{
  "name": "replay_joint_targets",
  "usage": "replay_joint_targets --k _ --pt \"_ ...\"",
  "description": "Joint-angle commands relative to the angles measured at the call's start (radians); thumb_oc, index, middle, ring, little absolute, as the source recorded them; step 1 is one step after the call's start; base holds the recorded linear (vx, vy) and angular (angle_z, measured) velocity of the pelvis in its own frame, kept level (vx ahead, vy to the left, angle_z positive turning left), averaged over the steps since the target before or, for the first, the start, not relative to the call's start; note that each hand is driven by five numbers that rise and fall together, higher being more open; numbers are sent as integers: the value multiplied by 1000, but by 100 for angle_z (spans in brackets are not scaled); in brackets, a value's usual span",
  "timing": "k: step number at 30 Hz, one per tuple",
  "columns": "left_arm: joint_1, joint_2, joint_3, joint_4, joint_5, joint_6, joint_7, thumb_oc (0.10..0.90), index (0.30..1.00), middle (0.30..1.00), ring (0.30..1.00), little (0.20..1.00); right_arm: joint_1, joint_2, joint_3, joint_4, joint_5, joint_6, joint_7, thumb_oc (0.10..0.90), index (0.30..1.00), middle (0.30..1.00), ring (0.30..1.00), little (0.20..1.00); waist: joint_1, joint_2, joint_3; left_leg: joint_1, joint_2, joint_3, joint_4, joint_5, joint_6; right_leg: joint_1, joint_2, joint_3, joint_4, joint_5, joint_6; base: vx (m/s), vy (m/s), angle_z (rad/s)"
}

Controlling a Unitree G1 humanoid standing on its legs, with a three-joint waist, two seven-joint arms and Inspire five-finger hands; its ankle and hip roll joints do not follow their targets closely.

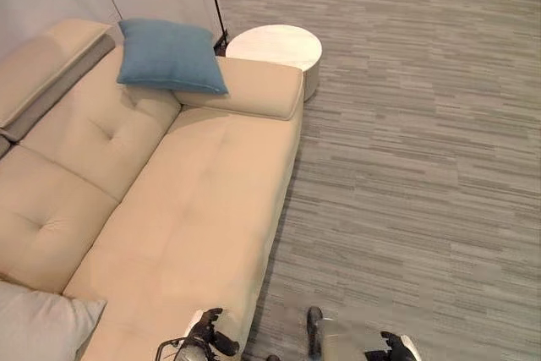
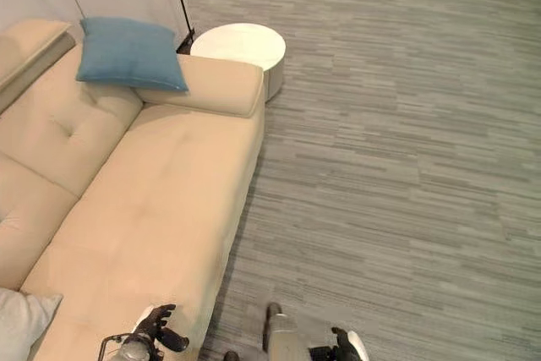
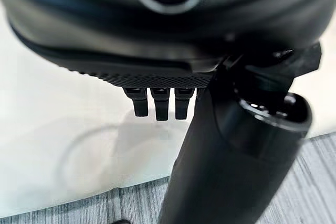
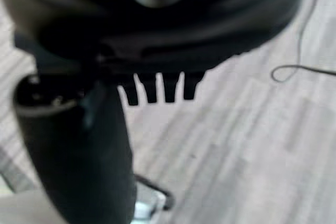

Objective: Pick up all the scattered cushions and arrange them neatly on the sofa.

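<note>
Fingers of the left hand hang relaxed and empty over the front edge of the sofa; the right hand is likewise slack and holds nothing, high over the carpet. Status: a grey cushion lies at the near end of the seat, a blue cushion leans in the far corner. No stray cushion is visible on the floor, so the task appears near complete. Beyond the armrest stands a round side table, clear of the work
</note>
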Motion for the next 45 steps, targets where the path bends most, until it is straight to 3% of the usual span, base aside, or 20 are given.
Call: replay_joint_targets --k 1,3,5,7,9,11,12,13,17,19,22,34,35,36,37,39,42,43,44,45 --pt "-15 -41 7 -16 46 -45 2 800 900 900 900 900 20 -50 -13 19 29 -17 -8 800 900 900 900 900 -7 -25 -29 -75 -20 -27 135 -28 -36 241 1 27 -118 77 30 365 -320 84" --pt "-17 -48 -2 -17 47 -43 -2 800 900 900 900 900 14 -53 -27 22 50 -26 -13 800 900 900 900 900 -11 -32 -30 -148 14 21 293 39 -81 295 -14 7 -147 68 12 217 -271 108" --pt "-22 -44 -3 -35 39 -46 -7 800 900 900 900 900 6 -59 -31 27 63 -29 -12 800 900 900 900 900 8 -53 -18 -249 32 47 496 112 -96 368 -19 5 -191 60 -15 141 -257 78" --pt "-26 -41 -3 -40 36 -47 -5 800 900 900 900 900 7 -63 -34 27 66 -29 -14 800 900 900 900 900 17 -60 -12 -281 42 60 522 117 -92 393 -23 4 -208 56 -22 115 -168 20" --pt "-30 -43 -6 -45 27 -42 -3 800 900 900 900 900 8 -66 -35 27 70 -28 -17 800 900 900 900 900 29 -69 -11 -323 42 74 490 96 -80 422 -26 10 -224 43 -25 163 -136 -15" --pt "-34 -52 -14 -43 26 -41 1 800 900 900 900 900 15 -71 -31 21 68 -34 -22 800 900 900 900 900 42 -62 -11 -345 12 56 344 72 -74 452 -13 20 -226 23 -21 209 -91 -12" --pt "-34 -52 -14 -43 26 -41 1 800 900 900 900 900 15 -71 -31 21 68 -34 -22 800 900 900 900 900 42 -63 -9 -341 11 56 340 73 -74 455 -14 20 -226 21 -21 213 -89 -20" --pt "-35 -55 -17 -41 26 -44 1 800 900 900 900 900 19 -73 -28 15 65 -35 -23 800 900 900 900 900 48 -51 -9 -356 -12 39 250 118 -82 471 6 28 -230 15 -19 104 -47 -24" --pt "-30 -57 -16 -47 19 -47 3 800 900 900 900 900 25 -70 -15 11 52 -28 -23 800 900 900 900 900 62 -34 -9 -373 -43 35 188 173 -88 499 36 60 -214 0 -22 151 -33 -42" --pt "-20 -57 -5 -47 13 -47 -1 800 900 900 900 900 30 -71 -7 10 34 -25 -18 800 900 900 900 900 76 -10 -20 -352 -45 26 150 181 -74 517 64 91 -176 -34 -30 163 24 -78" --pt "-11 -54 2 -48 10 -43 -1 800 900 900 900 900 40 -71 -5 16 18 -23 -14 800 900 900 900 900 81 -9 -39 -316 -61 -11 142 174 -64 519 60 99 -140 -48 -25 102 28 -97" --pt "16 -46 35 -38 6 -37 -9 800 900 900 900 900 49 -45 10 23 -10 -17 -1 800 900 900 900 900 104 -25 -87 -261 -63 15 114 122 -20 550 27 105 -176 -61 -6 94 20 1" --pt "25 -42 47 -38 -4 -37 -7 800 900 900 900 900 46 -44 16 24 -23 -15 3 800 900 900 900 900 117 -20 -88 -247 -57 14 92 110 -6 498 18 85 -80 -46 26 51 27 12" --pt "25 -42 47 -38 -4 -37 -7 800 900 900 900 900 46 -44 16 24 -23 -15 3 800 900 900 900 900 118 -20 -88 -247 -57 15 92 111 -6 496 18 85 -77 -47 26 54 25 1" --pt "24 -38 47 -39 -6 -37 -6 800 900 900 900 900 42 -44 16 23 -23 -14 5 800 900 900 900 900 117 -18 -81 -243 -54 7 90 111 -2 449 17 81 1 -21 47 -19 -12 -28" --pt "14 -29 45 -36 -6 -39 -3 800 900 900 900 900 30 -46 10 15 -13 -15 12 800 900 900 900 900 91 -4 -45 -228 -46 -33 83 116 3 332 19 85 179 34 90 -12 -46 -42" --pt "3 -32 36 -33 -10 -45 3 800 900 900 900 900 18 -44 12 16 -9 -18 5 800 900 900 900 900 72 17 -27 -189 -29 -56 47 113 -4 270 -25 43 115 3 60 113 -106 45" --pt "-4 -31 30 -33 -8 -47 4 800 900 900 900 900 11 -44 15 20 -7 -18 4 800 900 900 900 900 59 16 -20 -167 -30 -71 39 103 -10 240 -40 43 28 25 49 138 -146 32" --pt "-4 -31 30 -33 -8 -47 4 800 900 900 900 900 11 -44 15 20 -7 -18 4 800 900 900 900 900 59 16 -19 -166 -30 -72 38 103 -10 241 -40 42 28 25 49 135 -166 5" --pt "-8 -30 29 -29 -6 -50 -2 800 900 900 900 900 13 -46 11 26 0 -18 3 800 900 900 900 900 54 4 -23 -169 -41 -82 51 96 -16 279 -42 66 -46 22 52 78 -116 24"
